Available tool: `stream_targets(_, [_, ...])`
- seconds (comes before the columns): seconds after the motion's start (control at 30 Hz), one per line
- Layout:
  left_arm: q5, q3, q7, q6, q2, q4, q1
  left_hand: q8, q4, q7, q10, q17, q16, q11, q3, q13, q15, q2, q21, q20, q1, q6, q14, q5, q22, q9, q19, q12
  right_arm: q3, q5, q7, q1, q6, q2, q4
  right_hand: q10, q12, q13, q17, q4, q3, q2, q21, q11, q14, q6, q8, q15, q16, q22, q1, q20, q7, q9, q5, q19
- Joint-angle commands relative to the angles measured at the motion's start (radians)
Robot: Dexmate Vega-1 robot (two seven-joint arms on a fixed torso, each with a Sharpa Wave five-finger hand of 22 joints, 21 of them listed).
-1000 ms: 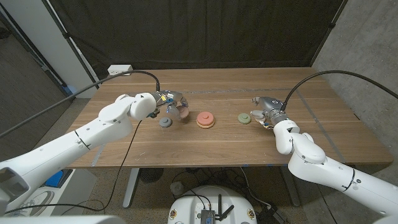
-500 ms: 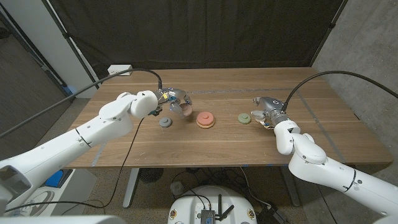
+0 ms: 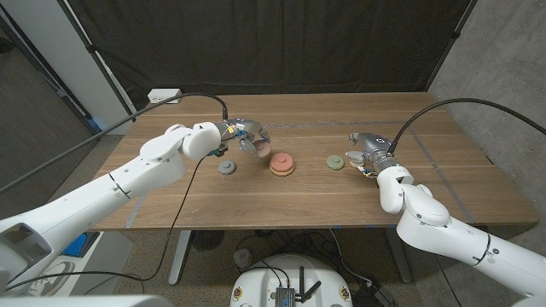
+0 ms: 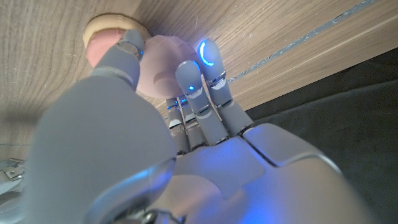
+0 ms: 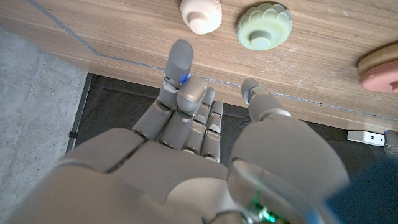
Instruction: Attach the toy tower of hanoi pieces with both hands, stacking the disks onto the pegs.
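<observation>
My left hand holds a pale pink disk just above the table, close to the left of the salmon disk with a peg. In the left wrist view the fingers wrap the pink disk, with the salmon disk just beyond. A grey disk lies below the left hand. A green disk and a small cream knob lie beside my right hand. Its fingers are apart and hold nothing, a little short of the cream knob and the green disk.
A white power strip sits at the table's far left corner. A dark curtain hangs behind the table. Bare wood lies along the table's near edge.
My left hand has carried the pink disk to the right, closer to the salmon disk. The right hand has stayed where it was.
</observation>
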Motion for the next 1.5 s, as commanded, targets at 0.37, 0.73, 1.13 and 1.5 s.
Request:
stream_targets(0.37, [-0.017, 0.042, -0.005, -0.1, -0.063, 0.076, -0.058, 0.002, 0.006, -0.004, 0.132, 0.007, -0.007, -0.114, -0.009, 0.126, -0.021, 0.01, 0.004, -0.11, 0.005, 0.015, 0.017, 0.007, 0.002, 0.006, 0.009, -0.004, -0.009, 0.018, -0.007, 0.017, -0.02, -0.008, -0.004, 0.009, 0.008, 0.004, 0.005, 0.0, 0.011, 0.001, 0.0, -0.005, 0.008, 0.007, -0.002, -0.033, 0.01, 0.001, -0.015, -0.074, 0.0, 0.0, 0.006, 0.009])
stream_targets(0.73, [-0.006, 0.077, -0.044, -0.131, -0.093, 0.115, -0.1, -0.001, 0.007, -0.005, 0.136, 0.01, -0.016, -0.112, -0.014, 0.129, -0.021, 0.011, 0.005, -0.11, 0.006, 0.02, 0.017, 0.008, 0.002, 0.007, 0.01, -0.012, -0.011, 0.029, -0.005, 0.033, -0.012, -0.007, 0.01, 0.009, 0.007, 0.004, 0.007, -0.001, 0.012, 0.001, 0.0, -0.005, 0.011, 0.008, -0.003, -0.033, 0.013, 0.001, -0.017, -0.074, 0.001, 0.0, 0.007, 0.01])
stream_targets(1.13, [0.004, 0.102, -0.06, -0.143, -0.123, 0.149, -0.126, -0.004, 0.011, -0.005, 0.139, 0.016, -0.019, -0.112, -0.021, 0.133, -0.021, 0.012, 0.004, -0.108, -0.003, 0.023, 0.021, 0.008, 0.002, 0.008, 0.009, -0.016, -0.01, 0.039, -0.013, 0.034, -0.006, -0.008, 0.019, 0.01, 0.005, 0.005, 0.007, -0.001, 0.014, 0.002, 0.001, -0.006, 0.012, 0.008, -0.003, -0.033, 0.016, 0.002, -0.018, -0.074, 0.001, 0.0, 0.008, 0.012])
stream_targets(1.5, [0.003, 0.128, -0.071, -0.153, -0.15, 0.19, -0.144, -0.009, 0.01, -0.003, 0.141, 0.021, -0.024, -0.113, -0.026, 0.136, -0.021, 0.014, 0.004, -0.109, -0.006, 0.024, 0.025, 0.008, 0.002, 0.009, 0.01, -0.022, -0.008, 0.045, -0.02, 0.031, -0.009, -0.01, 0.016, 0.011, 0.005, 0.006, -0.001, -0.002, 0.015, 0.002, 0.0, -0.006, 0.004, 0.01, -0.003, -0.033, 0.009, 0.002, -0.018, -0.074, 0.001, 0.0, 0.01, 0.013])
